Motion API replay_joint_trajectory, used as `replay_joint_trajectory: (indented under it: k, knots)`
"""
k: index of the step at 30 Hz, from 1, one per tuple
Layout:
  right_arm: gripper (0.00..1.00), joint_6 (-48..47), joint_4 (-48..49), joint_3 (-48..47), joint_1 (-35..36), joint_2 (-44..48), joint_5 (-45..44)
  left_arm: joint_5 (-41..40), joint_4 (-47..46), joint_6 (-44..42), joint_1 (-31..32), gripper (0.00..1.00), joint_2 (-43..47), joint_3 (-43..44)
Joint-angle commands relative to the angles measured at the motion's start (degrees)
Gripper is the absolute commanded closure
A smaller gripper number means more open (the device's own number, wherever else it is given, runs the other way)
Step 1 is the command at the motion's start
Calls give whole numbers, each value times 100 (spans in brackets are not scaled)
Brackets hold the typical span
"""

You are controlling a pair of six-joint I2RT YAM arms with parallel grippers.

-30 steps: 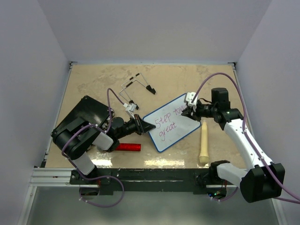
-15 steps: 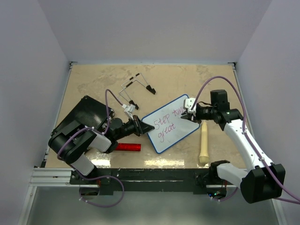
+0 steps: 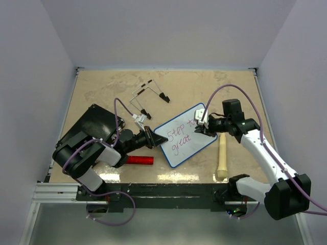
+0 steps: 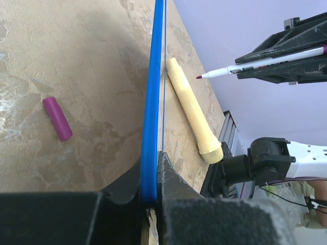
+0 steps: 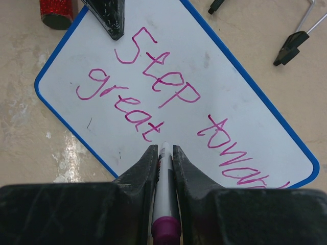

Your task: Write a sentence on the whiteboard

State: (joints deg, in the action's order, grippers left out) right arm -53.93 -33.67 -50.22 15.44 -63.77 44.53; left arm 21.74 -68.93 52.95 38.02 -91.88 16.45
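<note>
**Second line half done: "great" waits for its ending**

Top external view: the whiteboard (image 3: pixel 198 147) is held askew above the middle of the table, between the two arms. The sentence (image 3: pixel 182 137) shows "Step" and part of a second word above "great", so the writing is under way with the last word unfinished. The left gripper (image 3: pixel 154 138) is clamped on the board's left corner. The right gripper (image 3: pixel 203 125) hangs over the board's right part. A cream wooden handle (image 3: pixel 222 155) lies just beside the board's right edge, and a red glittery cylinder (image 3: pixel 139 160) lies near its lower left edge. A black slab (image 3: pixel 87 127) sits under the left arm, and bent wire pieces (image 3: pixel 149 94) lie well behind.

Left wrist view: the left gripper (image 4: pixel 152 164) pinches the whiteboard (image 4: pixel 152 102), seen edge-on as a blue strip. Beyond it the right gripper (image 4: pixel 245 65) holds a marker (image 4: pixel 225 71). Its tip looks lifted off the surface, though I cannot be sure. A purple cap (image 4: pixel 57 118) lies on the table on the board's other side, and the handle (image 4: pixel 191 115) lies beside the rim.

Right wrist view: the right gripper (image 5: pixel 163 153) is closed on the marker (image 5: pixel 164 204), whose tip points just past the "t" of "great" in the sentence (image 5: pixel 163 97). The next move, as I judge it, is to set the tip down there and add "ness", running along the board's bare lower margin (image 5: pixel 245 92). The left gripper (image 5: pixel 110 18) sits beside the "S", clear of that line. Only the handle lies close to the right arm's sweep.
</note>
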Motion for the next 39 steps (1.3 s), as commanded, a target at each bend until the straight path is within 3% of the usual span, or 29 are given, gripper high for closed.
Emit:
replay_joint_trajectory:
  k: [1,39]
  knots:
    - [100,76,72,3,20,-4,-15,-64,-226,-171,39,100,109,-45]
    - [100,225,422,144,47,-285,-190,-108,-402,-153,118,100,29,-80]
